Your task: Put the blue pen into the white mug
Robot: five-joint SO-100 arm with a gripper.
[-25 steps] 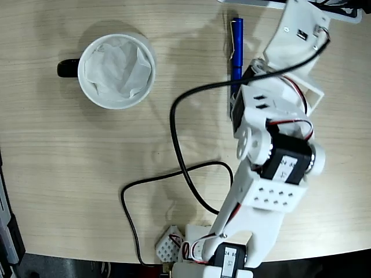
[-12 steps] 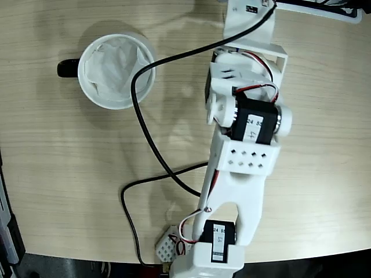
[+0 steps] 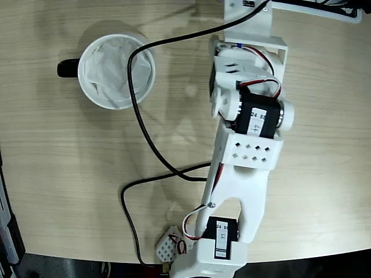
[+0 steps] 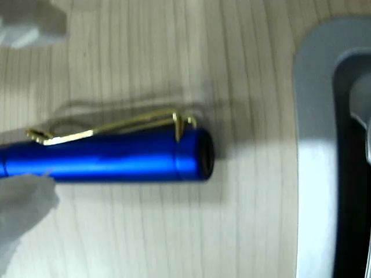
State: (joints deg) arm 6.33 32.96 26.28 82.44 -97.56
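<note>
As the white arm (image 3: 249,133) has swung over the spot at the desk's (image 3: 69,174) far edge where the blue pen (image 4: 110,159) lay in plain sight a second ago, the glossy, wire-clipped barrel now fills the wrist view, lying flat on pale woodgrain. Blurred white fingers (image 4: 26,200) sit just beside it, their spread impossible to tell. The round, paper-lined white mug (image 3: 116,70) stands well apart, so the pick-up appears only about to begin.

A pale wood-grain counter (image 3: 69,162) fills most of the fixed view. A black cable (image 3: 145,133) loops across it, running down to a small white perforated block (image 3: 168,248) at the near edge. In the wrist view, a grey-rimmed dark object (image 4: 333,150) lies at the right edge, beyond the fingers.
</note>
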